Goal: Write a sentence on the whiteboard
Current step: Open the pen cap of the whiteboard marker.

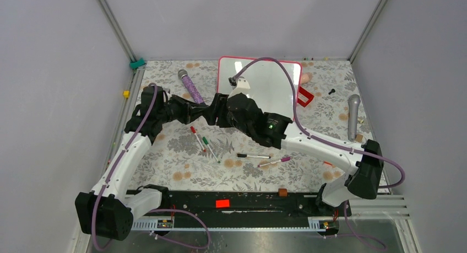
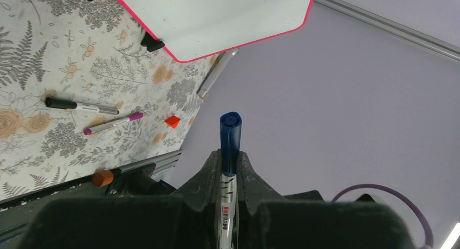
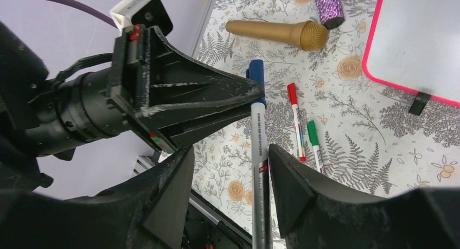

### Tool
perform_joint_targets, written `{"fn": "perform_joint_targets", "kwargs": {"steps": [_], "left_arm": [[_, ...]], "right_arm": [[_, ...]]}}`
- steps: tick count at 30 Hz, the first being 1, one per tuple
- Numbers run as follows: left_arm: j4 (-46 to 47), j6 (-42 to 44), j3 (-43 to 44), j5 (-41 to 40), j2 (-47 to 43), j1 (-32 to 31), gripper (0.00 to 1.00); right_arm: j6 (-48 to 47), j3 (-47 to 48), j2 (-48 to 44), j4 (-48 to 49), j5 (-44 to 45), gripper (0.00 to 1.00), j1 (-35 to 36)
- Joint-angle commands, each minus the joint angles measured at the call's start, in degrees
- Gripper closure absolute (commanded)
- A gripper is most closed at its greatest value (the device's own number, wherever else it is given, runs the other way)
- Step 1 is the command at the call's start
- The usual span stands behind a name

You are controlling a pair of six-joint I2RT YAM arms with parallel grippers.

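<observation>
From above we see the whiteboard (image 1: 267, 87) at the far middle of the counter (image 1: 182, 170). Its near edge is covered by the two arms, which meet just in front of it. There the grippers read only as a black tangle, and what passes between them is hidden.

The left wrist view supplies it. The left gripper (image 2: 229, 165) is pressed together on a pen (image 2: 230, 132) with a blue cap, the cap pointing toward the camera. The board's pink-rimmed corner lies beyond.

The right wrist view adds the other half. The right gripper (image 3: 230, 154) stands spread, and the pen's white barrel runs up between its fingers, nearer the right-hand one in that picture. Whether it touches we cannot tell.

This view also gives us a gold microphone (image 3: 276, 31), which the arms cover from above. A red pen (image 3: 295, 119) and a green pen (image 3: 314, 143) lie side by side on the counter.
</observation>
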Motion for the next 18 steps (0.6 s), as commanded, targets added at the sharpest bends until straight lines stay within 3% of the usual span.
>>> {"fn": "perform_joint_targets", "kwargs": {"steps": [1,2,5,6,7,8,14,18], "left_arm": [[4.7,-5.3,1.9,2.2,-0.9,-0.2,1.00],[4.8,-5.4,2.1,2.4,-0.8,-0.2,1.00],[5.2,-5.8,2.0,2.6,-0.7,-0.2,1.00],[5.5,-6.0,1.8,2.8,-0.7,-0.2,1.00],[5.8,-6.1,1.3,2.9,-0.7,-0.3,1.00],[6.1,-6.2,1.1,3.1,-0.6,-0.3,1.00],[6.3,-4.8,1.2,2.6,0.8,1.1,1.00],[-0.6,2.0,5.6,-1.1,2.4,2.2,1.00]], "right_arm": [[4.1,-0.3,1.2,0.5,0.7,0.41,-0.4],[4.1,-0.2,1.4,0.5,1.0,0.44,-0.5],[4.9,0.2,1.8,0.8,1.0,0.69,-1.1],[5.0,0.4,2.0,0.9,1.0,0.77,-1.3],[5.0,0.4,2.1,1.0,0.7,0.94,-1.4],[5.0,0.4,2.0,1.0,0.3,1.00,-1.7],[5.0,-0.8,-1.9,-4.3,-2.8,1.00,-4.3],[2.5,-5.4,-7.3,-10.9,-15.7,1.00,-7.3]]}}
